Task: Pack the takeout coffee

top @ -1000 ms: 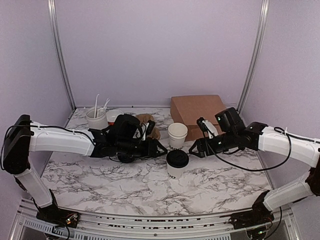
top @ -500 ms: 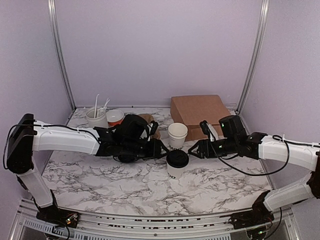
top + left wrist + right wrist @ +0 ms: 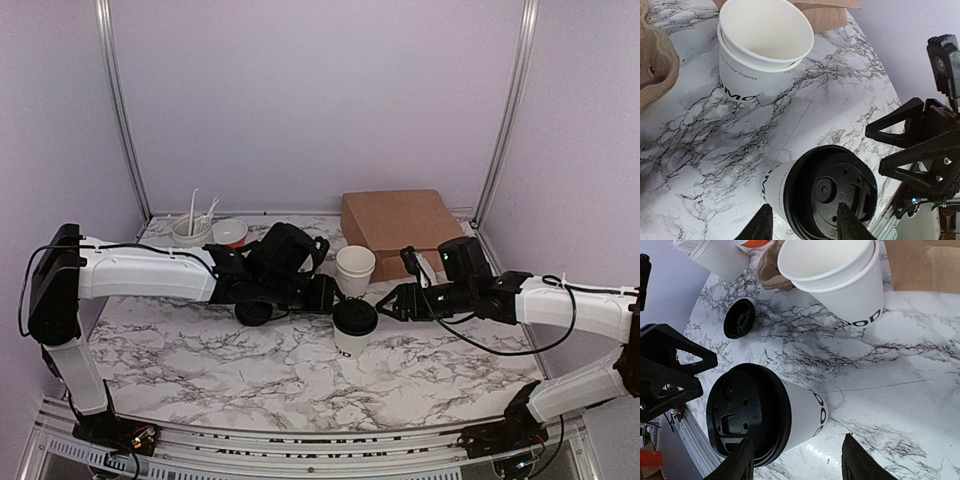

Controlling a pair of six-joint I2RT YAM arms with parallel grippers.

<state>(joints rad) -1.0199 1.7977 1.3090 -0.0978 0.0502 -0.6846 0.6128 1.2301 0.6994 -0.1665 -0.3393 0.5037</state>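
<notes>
The takeout coffee (image 3: 354,325), a white cup with black lettering and a black dome lid, stands upright at the table's middle. My left gripper (image 3: 326,294) is open just left of its lid. In the left wrist view the coffee (image 3: 822,192) sits between and beyond my open left gripper (image 3: 802,227). My right gripper (image 3: 386,301) is open just right of the cup. In the right wrist view the coffee (image 3: 767,417) lies toward the left fingertip of my open right gripper (image 3: 800,462). Neither gripper holds it.
Two stacked lidless cups (image 3: 355,268) stand behind the coffee. A brown paper bag (image 3: 395,220) is at the back right. A loose black lid (image 3: 252,313) lies under my left arm. A utensil cup (image 3: 192,230) and an orange-rimmed bowl (image 3: 231,233) are at the back left.
My left arm has reached further right, bringing its gripper up to the coffee's lid. My right gripper has dropped and closed in from the right. The coffee has not moved.
</notes>
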